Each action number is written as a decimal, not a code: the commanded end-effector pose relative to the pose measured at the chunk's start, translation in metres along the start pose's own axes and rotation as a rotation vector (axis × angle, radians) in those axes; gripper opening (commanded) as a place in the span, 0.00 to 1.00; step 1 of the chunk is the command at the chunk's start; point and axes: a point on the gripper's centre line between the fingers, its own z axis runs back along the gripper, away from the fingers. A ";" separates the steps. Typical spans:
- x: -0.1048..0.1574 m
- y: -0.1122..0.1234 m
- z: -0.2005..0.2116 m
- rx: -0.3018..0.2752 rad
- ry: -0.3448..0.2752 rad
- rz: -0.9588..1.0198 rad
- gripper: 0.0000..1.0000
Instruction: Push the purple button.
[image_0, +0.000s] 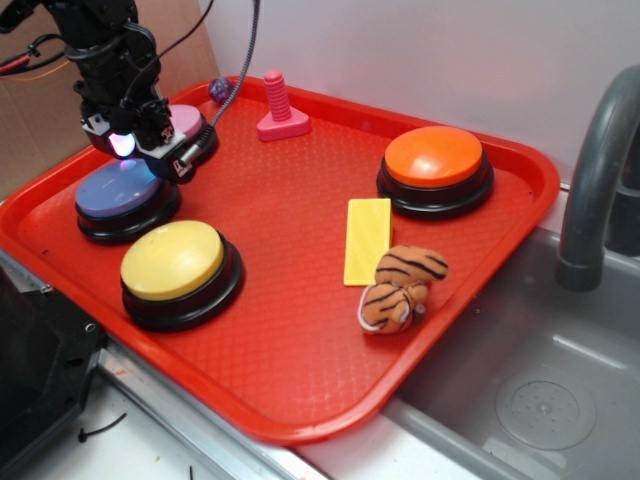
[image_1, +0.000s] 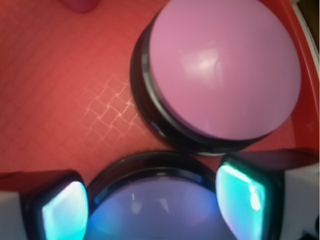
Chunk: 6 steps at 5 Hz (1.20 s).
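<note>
Two buttons with black bases sit at the tray's far left. A pinkish-purple button (image_0: 188, 121) (image_1: 225, 70) is at the back. A bluish-violet button (image_0: 121, 189) (image_1: 160, 212) is just in front of it. My gripper (image_0: 145, 158) (image_1: 155, 200) is open and empty. It hangs low over the far edge of the bluish-violet button, in the gap between the two. Its fingers (image_1: 62, 210) stand on either side of that button's rim and glow cyan. I cannot tell whether it touches the button. In the exterior view the gripper hides much of the pinkish-purple button.
The red tray (image_0: 300, 340) also holds a yellow button (image_0: 173, 259), an orange button (image_0: 434, 157), a yellow block (image_0: 367, 240), a tiger toy (image_0: 400, 290), a pink screw-shaped toy (image_0: 280, 108) and a small purple ball (image_0: 219, 91). A sink with a grey faucet (image_0: 595, 180) lies right.
</note>
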 end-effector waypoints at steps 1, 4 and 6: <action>0.005 0.002 0.050 0.027 0.012 0.006 1.00; 0.012 0.000 0.085 0.039 0.034 -0.018 1.00; 0.013 -0.002 0.098 0.019 0.051 -0.052 1.00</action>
